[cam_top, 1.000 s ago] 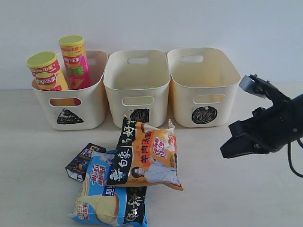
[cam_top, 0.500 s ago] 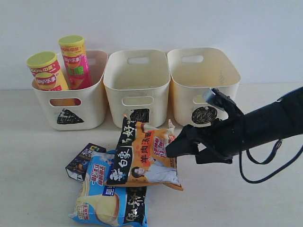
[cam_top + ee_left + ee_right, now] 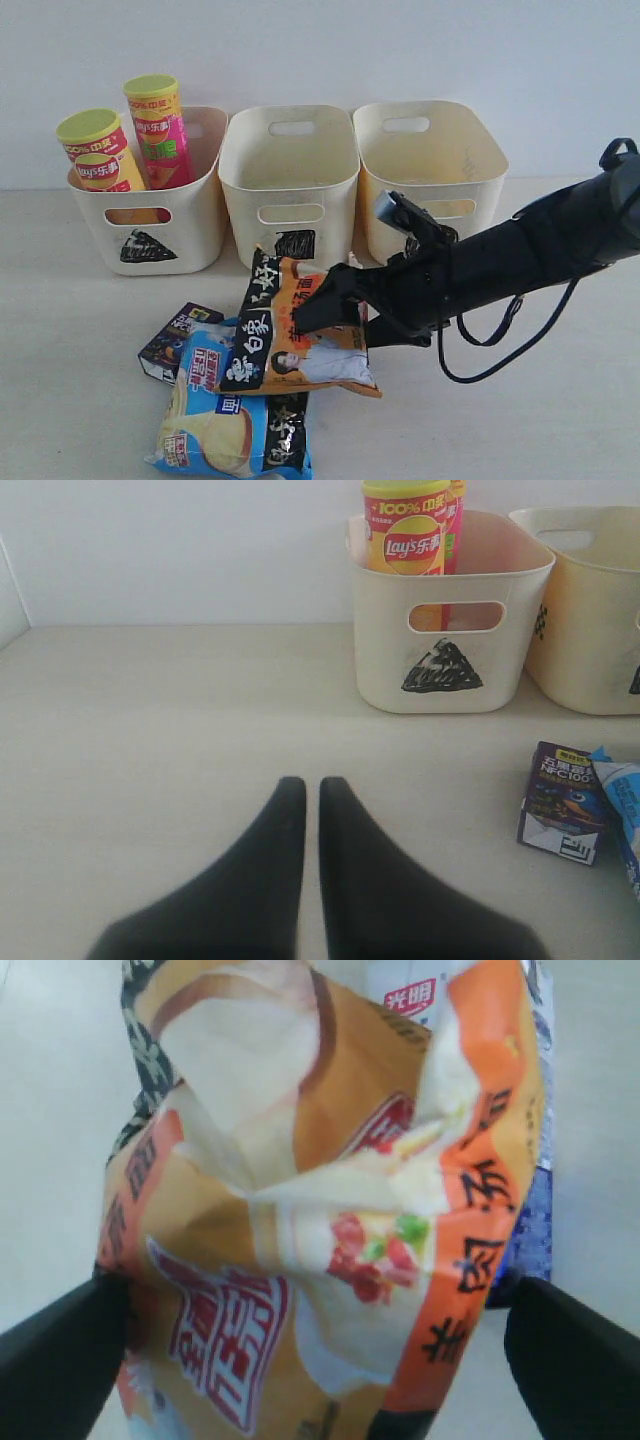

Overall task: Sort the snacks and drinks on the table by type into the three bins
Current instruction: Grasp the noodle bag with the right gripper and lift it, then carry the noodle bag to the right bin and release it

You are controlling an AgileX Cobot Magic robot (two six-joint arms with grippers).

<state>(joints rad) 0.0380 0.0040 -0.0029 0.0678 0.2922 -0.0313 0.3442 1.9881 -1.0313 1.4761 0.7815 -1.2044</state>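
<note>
The orange noodle bag (image 3: 275, 335) (image 3: 330, 1190) lies on the blue noodle bag (image 3: 235, 430) at the front. My right gripper (image 3: 338, 316) (image 3: 315, 1355) is open, with one finger on each side of the orange bag's end. A dark purple carton (image 3: 175, 340) (image 3: 562, 800) sits left of the bags. A white and blue carton (image 3: 205, 368) peeks out under the orange bag. Both Lay's cans, orange-yellow (image 3: 98, 155) and pink (image 3: 160, 130), stand in the triangle bin (image 3: 190, 240) (image 3: 440, 660). My left gripper (image 3: 312, 785) is shut and empty, well above bare table.
The square bin (image 3: 290, 175) and the circle bin (image 3: 470, 190) stand side by side behind the bags, with nothing visible inside. A black cable (image 3: 500, 350) loops under my right arm. A white wall rises behind the bins.
My right arm swept left from the table's right side and its jaws opened. They now straddle the orange bag, which has shifted slightly left.
</note>
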